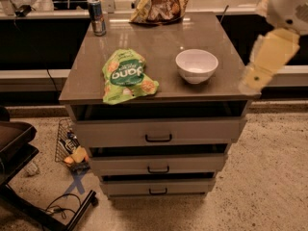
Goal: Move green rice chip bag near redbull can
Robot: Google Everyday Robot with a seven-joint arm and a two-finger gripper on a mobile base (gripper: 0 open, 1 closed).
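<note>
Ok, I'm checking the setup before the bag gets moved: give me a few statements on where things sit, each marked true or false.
1. The green rice chip bag lies at the front left of the cabinet top. True.
2. The redbull can stands right beside the white bowl. False: it stands at the back left corner, far from the bowl.
3. The tool rests on the green rice chip bag. False: it hangs at the cabinet's right edge, apart from the bag.
4. The white bowl sits upright, to the right of the bag. True.
</note>
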